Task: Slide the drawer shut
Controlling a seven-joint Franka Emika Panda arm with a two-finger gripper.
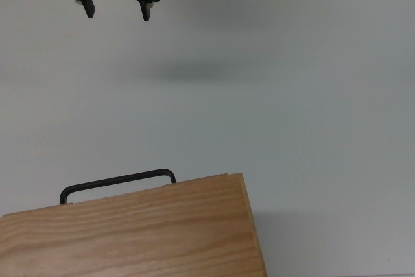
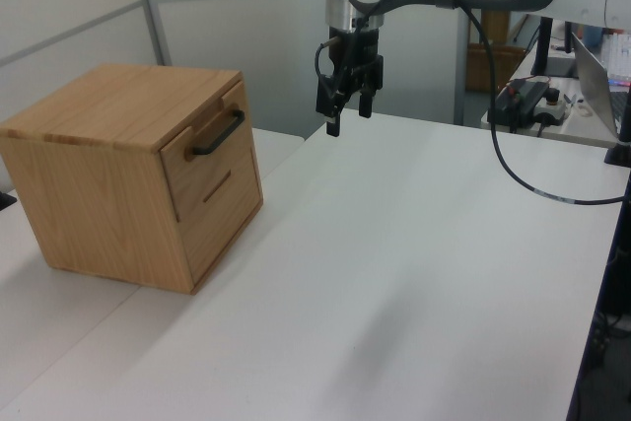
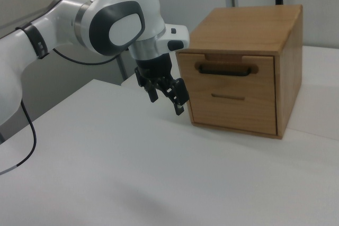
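While the drawer (image 2: 202, 150) sits nearly flush in the cabinet (image 2: 108, 179), the gripper (image 1: 117, 12) hangs above the desk (image 2: 414, 273), fingers spread, well apart from the handle (image 2: 219, 134).

drawer (image 3: 228, 69) | light oak, black bar handle | top slot | nearly flush

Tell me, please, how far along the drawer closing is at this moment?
Done: the drawer sits almost flush in the cabinet, its front only slightly proud. In hand: nothing; the gripper is open, hanging above the table, away from the handle. Left: possibly a small final push.
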